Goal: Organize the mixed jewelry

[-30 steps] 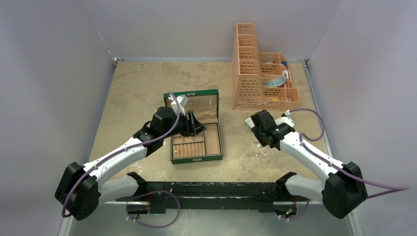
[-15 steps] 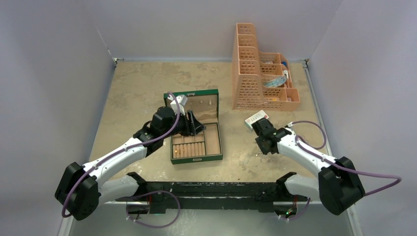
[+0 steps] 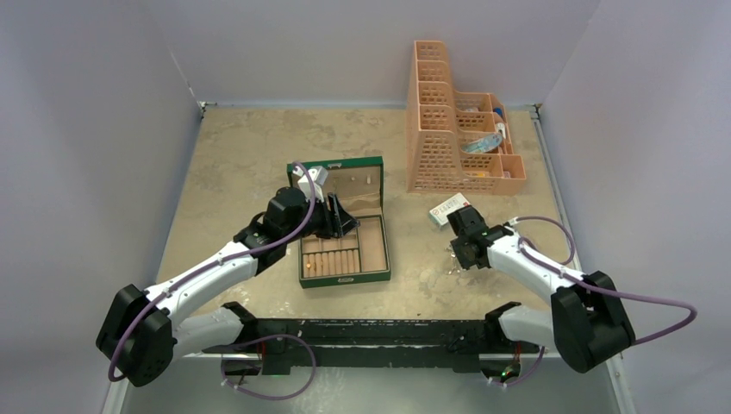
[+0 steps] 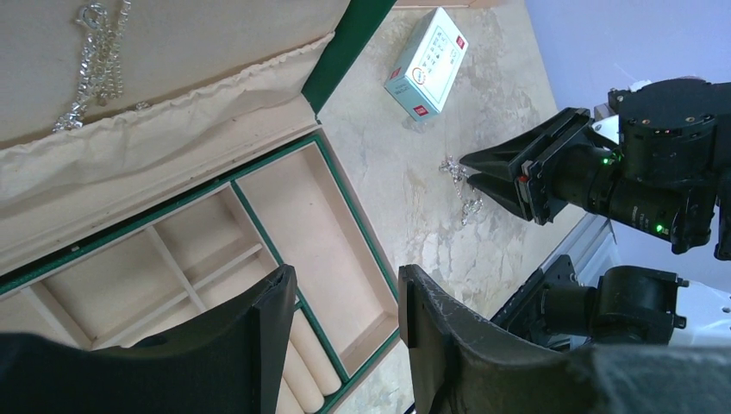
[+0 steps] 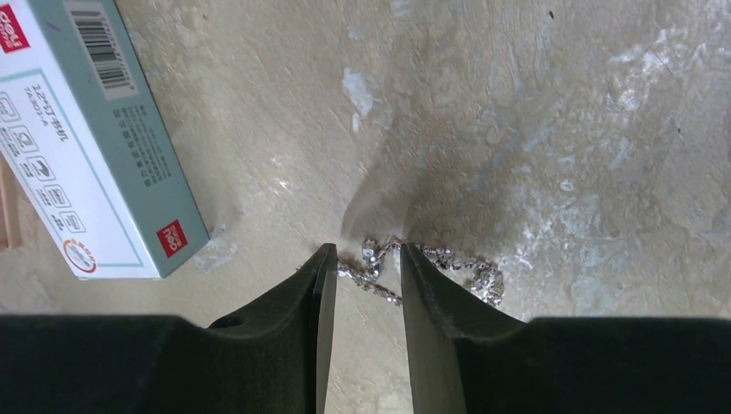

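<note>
The right gripper [image 5: 366, 259] is down at the tabletop [image 5: 560, 103] to the right of the green jewellery box [image 3: 343, 280], well apart from it. Its jaws stand partway apart with nothing clamped. A thin silvery chain [image 5: 470, 267] lies in a loose tangle on the table. One end of it sits in the gap between the fingertips, while the rest trails off past the right-hand finger. A white card box with red print [image 5: 86, 147] lies close by, further from the green box's front edge than the chain is.

The left gripper [image 4: 345, 280] hovers over the open green box with its jaws partway open and empty, above the bare compartments on the box's right side. A second chain [image 4: 95, 43] already hangs in the lid's pocket.

The main risk is the pinch itself. The chain is fine and lies flat, so the fingertips may close above it, or catch a single loop that slips free when lifted. Because only the end is between the jaws, a lift would probably leave most of the chain dangling. That length could swing, snag on the green box's rim, or drop short of a compartment. Pressing harder into the table to secure the grip may make the tips skid and push the chain toward the card box. The left gripper also hangs over the landing spot, so a carry to the box risks a clash between the arms.
</note>
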You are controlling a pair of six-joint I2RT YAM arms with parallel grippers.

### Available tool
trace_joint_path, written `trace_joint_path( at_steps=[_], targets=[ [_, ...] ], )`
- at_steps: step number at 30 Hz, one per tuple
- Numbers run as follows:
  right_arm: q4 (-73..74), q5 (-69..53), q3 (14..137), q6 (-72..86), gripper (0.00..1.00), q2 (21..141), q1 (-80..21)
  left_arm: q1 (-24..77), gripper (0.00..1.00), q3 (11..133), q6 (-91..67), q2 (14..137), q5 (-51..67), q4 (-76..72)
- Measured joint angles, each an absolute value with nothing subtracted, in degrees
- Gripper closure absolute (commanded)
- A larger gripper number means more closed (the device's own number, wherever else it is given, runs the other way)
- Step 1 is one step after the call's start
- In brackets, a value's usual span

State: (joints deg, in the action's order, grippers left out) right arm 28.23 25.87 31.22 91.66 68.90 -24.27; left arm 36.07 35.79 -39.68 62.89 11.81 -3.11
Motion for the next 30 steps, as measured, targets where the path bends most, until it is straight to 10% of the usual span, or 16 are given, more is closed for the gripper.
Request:
trace_joint_path(
  at_steps=[9, 30],
  targets=[
    [25.7, 27.6, 32.2, 90.6, 0.78, 71.9, -22.1, 36.1, 0.54, 35.8, -39.4, 62.9, 11.2, -2.0],
    [28.9, 28.9, 35.5, 83.2, 0.69, 73.1, -21.3, 36.1, 0.54, 35.8, -39.4, 62.0, 10.0, -1.1]
  ],
)
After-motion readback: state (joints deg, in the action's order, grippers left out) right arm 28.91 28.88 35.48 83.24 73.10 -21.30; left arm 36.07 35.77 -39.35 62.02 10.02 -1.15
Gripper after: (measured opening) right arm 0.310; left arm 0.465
